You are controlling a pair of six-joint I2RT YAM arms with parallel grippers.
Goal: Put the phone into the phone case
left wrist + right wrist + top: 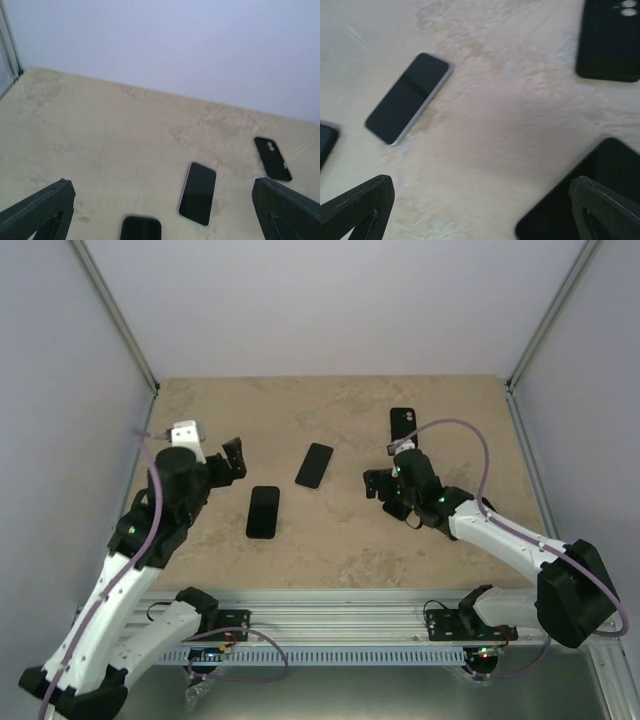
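My left gripper [234,460] hangs spread and empty above the table [340,550], with a dark slab [264,512] at its 5 o'clock that I cannot tell for phone or case. The phone [314,465], silver-edged and screen up, lies flat mid-table at 3 o'clock from that hand, and in the top view its long axis runs from 1 to 7 o'clock. My right gripper [376,485] is also parted and holds nothing. The phone sits at its 10 o'clock, and I judge this hand a little nearer to it. The case [403,425], camera holes showing, lies at 1 o'clock from my right hand and well apart from the phone, so I judge the carry goes rightward and the right arm suits it.
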